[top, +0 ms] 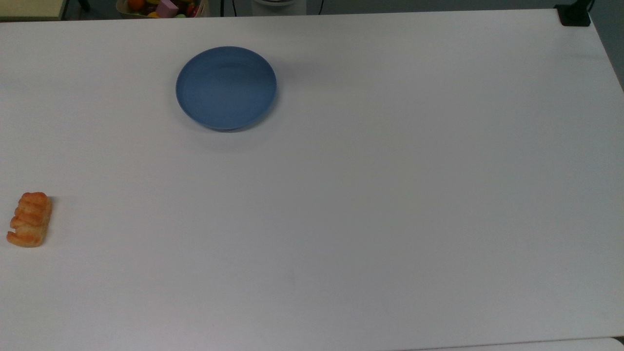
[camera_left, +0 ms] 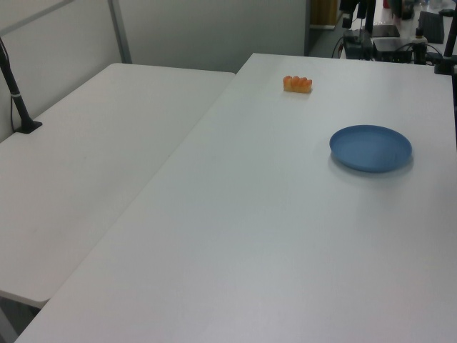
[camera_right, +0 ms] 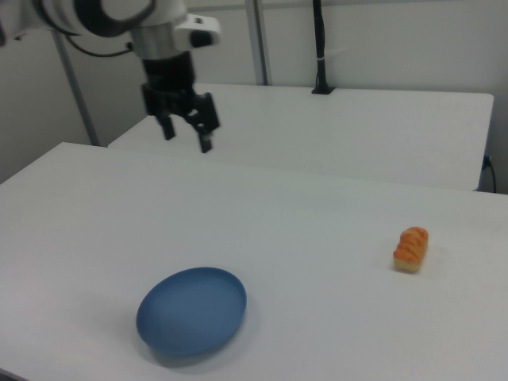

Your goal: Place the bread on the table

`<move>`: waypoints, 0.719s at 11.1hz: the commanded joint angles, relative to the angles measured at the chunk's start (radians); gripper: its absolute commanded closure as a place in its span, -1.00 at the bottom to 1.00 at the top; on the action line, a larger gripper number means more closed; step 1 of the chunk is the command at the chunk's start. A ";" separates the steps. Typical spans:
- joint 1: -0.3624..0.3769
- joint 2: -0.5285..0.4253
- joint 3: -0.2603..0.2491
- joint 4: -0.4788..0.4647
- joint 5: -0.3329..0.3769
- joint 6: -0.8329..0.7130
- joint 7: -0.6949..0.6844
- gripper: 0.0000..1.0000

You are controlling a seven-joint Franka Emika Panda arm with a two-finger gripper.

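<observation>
Spread apart and holding nothing, the jaws of the gripper [camera_right: 186,136] hang in the air in the right view, its 2 black fingers [camera_right: 205,143] pointing down. It sits high at the right view's upper left, below the white arm [camera_right: 119,16], well apart from everything on the table [camera_right: 317,230]. In the same right view the bread [camera_right: 410,249] lies on the bare white tabletop near the right view's right edge, its ridged orange top up and its paler base on the surface. The blue plate [camera_right: 191,310] rests low in the right view, left of centre, with nothing on it, well apart from the bread.

Seen from the top view, the bread [top: 29,219] lies at the top view's far left edge, lengthwise up and down the frame, flat on the table [top: 370,204]. The blue plate [top: 226,87] sits toward the top view's upper left of centre, well apart from the loaf. A bin of coloured toys [top: 163,7] shows past the table's far edge, and a black clamp [top: 574,14] sits at the top view's upper right corner.

From the left view, the bread [camera_left: 298,84] rests near the far end of the table [camera_left: 250,236], and the blue plate [camera_left: 370,148] lies nearer and toward the left view's right. A second white table [camera_left: 86,164] stands just beside, on the left view's left.
</observation>
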 commanded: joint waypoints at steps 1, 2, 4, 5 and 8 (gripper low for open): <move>0.171 -0.112 -0.096 -0.135 0.016 0.008 0.029 -1.00; 0.234 -0.130 -0.140 -0.167 0.016 0.025 0.027 -1.00; 0.312 -0.144 -0.187 -0.190 0.022 0.042 0.021 -1.00; 0.314 -0.142 -0.187 -0.203 0.036 0.057 0.012 -1.00; 0.313 -0.124 -0.179 -0.227 0.042 0.179 -0.012 -1.00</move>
